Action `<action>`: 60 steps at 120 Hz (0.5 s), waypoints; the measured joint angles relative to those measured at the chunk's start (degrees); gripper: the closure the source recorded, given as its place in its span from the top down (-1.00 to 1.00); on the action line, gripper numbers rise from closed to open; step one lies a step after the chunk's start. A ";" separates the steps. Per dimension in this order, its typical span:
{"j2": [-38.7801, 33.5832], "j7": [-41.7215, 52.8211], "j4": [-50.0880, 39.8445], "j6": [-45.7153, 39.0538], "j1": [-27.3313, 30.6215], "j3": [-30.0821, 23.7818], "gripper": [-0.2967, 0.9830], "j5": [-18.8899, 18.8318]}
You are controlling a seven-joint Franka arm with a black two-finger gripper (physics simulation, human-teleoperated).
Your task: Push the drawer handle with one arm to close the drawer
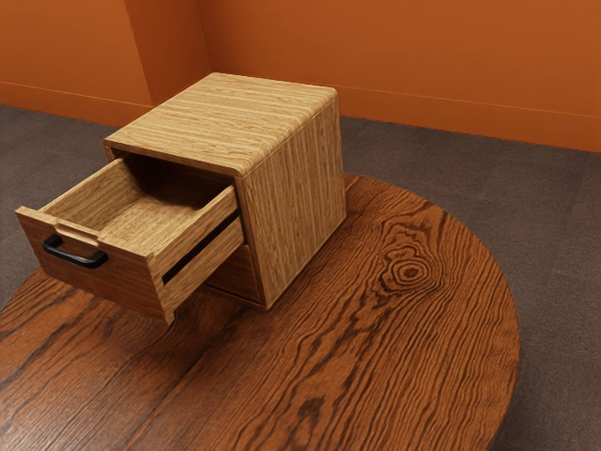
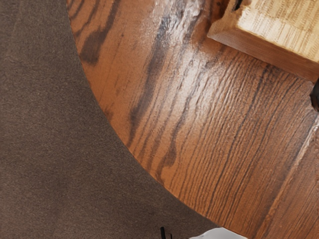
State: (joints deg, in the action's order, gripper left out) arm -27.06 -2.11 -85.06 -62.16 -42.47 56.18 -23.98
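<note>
In the exterior view the light wooden cabinet point(image 1: 291, 188) stands on the round table, its upper drawer point(image 1: 122, 284) pulled far out toward that view's lower left. A black bar handle point(image 1: 77, 260) is fixed to the drawer's dark front panel. The wrist view looks down on the tabletop beside the drawer, with a corner of the drawer point(image 2: 269, 56) at the upper right. Part of the black handle point(image 2: 315, 95) is cut off by that picture's edge.
A lower drawer front point(image 1: 233, 272) sits beneath the extended one. The round wooden table point(image 1: 404, 357) has a curved edge with dark floor point(image 1: 563, 282) beyond. Orange walls point(image 1: 423, 56) stand behind. In the wrist view a white object point(image 2: 220, 233) peeks in past the table's edge.
</note>
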 joint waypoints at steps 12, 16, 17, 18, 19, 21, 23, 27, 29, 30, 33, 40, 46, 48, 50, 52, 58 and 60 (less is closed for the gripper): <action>0.13 -0.39 6.08 -1.91 -0.20 -7.41 0.54 -0.74; 0.89 -0.60 5.77 -2.36 -0.77 -8.65 0.54 -0.47; 1.10 -0.66 5.70 -2.46 -0.93 -8.82 0.54 -0.41; 1.37 -0.72 5.63 -2.56 -1.12 -8.96 0.54 -0.36; 1.66 -0.79 5.58 -2.65 -1.30 -9.03 0.54 -0.33; 2.19 -0.93 5.44 -2.83 -1.60 -9.12 0.54 -0.26; 2.66 -1.06 5.28 -2.99 -1.87 -9.16 0.54 -0.21; 3.51 -1.32 5.05 -3.29 -2.25 -8.78 0.54 -0.10; 3.81 -1.44 4.96 -3.43 -2.43 -8.40 0.54 0.01; 3.93 -1.50 4.92 -3.49 -2.52 -8.24 0.54 0.07; 4.21 -1.70 4.85 -3.66 -2.70 -7.90 0.54 0.32; 4.68 -2.37 4.76 -3.99 -2.94 -7.60 0.52 0.89; 5.69 -2.94 4.68 -4.21 -2.98 -7.85 0.39 1.32; 6.23 -3.13 4.65 -4.27 -2.95 -7.92 0.33 1.66; 6.78 -3.32 4.41 -4.32 -2.88 -7.94 0.27 2.07; 7.44 -3.50 3.93 -4.38 -2.78 -7.98 0.20 2.44; 8.89 -4.04 2.64 -4.52 -2.49 -8.07 0.01 3.32; 9.15 -4.21 1.95 -4.57 -2.14 -8.10 -0.06 3.64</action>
State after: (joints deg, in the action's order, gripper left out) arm -17.91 -6.32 -83.11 -66.73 -44.61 48.08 -20.34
